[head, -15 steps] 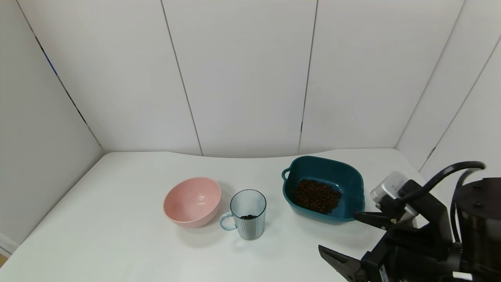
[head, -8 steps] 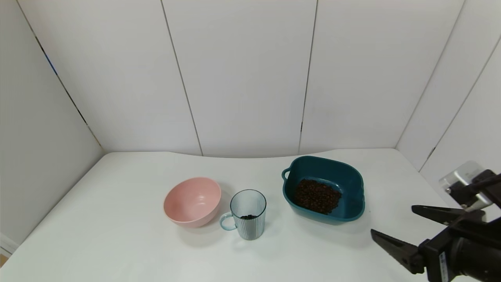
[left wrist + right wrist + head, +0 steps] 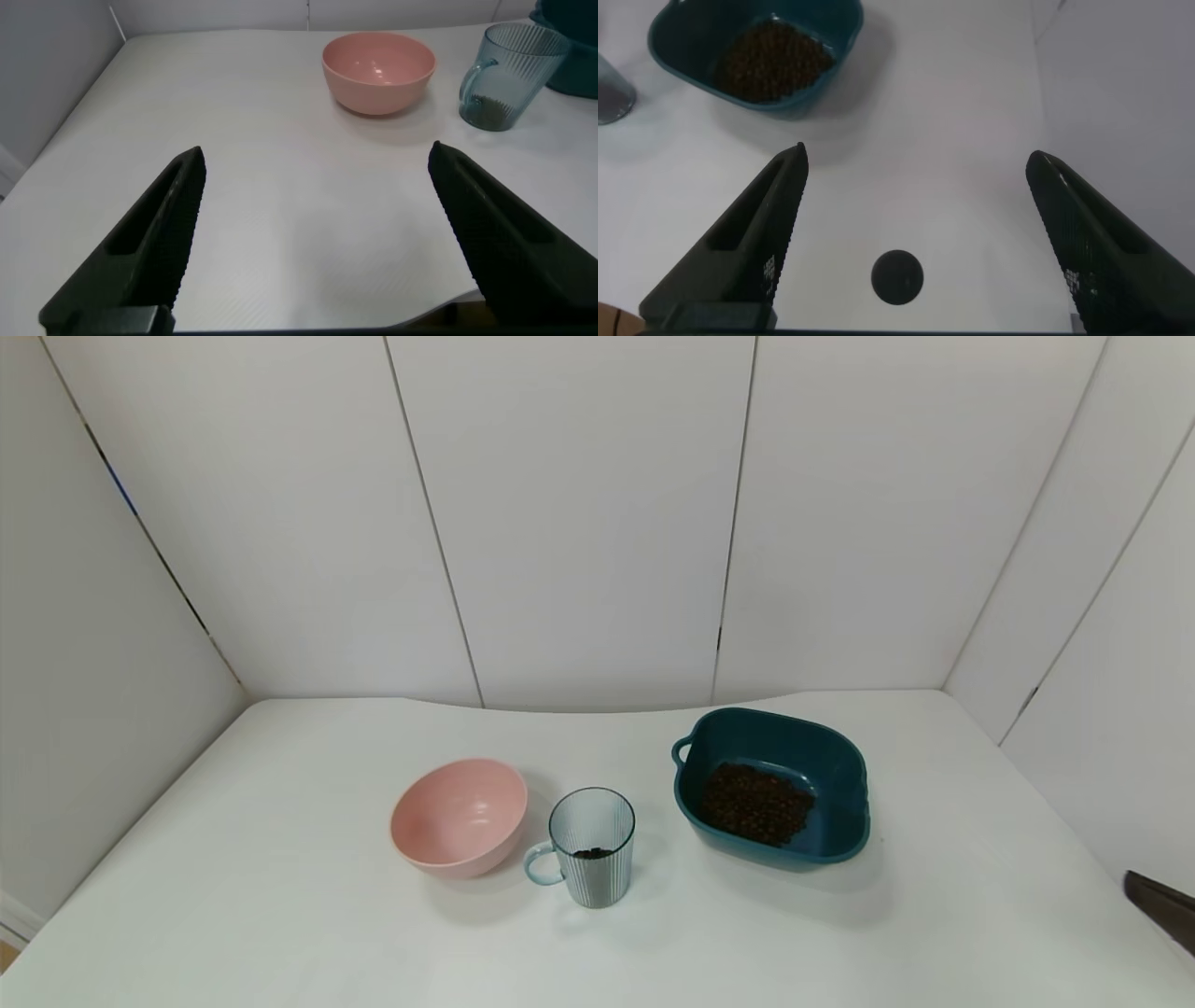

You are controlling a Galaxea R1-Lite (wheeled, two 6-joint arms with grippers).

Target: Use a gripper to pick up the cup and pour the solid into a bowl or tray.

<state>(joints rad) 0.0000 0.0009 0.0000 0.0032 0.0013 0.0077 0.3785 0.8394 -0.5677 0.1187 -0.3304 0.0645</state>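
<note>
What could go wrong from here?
A few of the solid pieces remain in the cup, so the pour looks incomplete. The cup stands close beside the pink bowl; a regrasp could nudge it. The right end effector hangs open well to the right of the teal basin, left end effector also open.

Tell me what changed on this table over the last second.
The right gripper drew back from beside the teal basin toward the robot's right and is almost out of the head view; it is open and holds nothing. Nothing was gripped or released. The cup, the coffee beans in the basin, the pink bowl and the open left gripper are unchanged.
</note>
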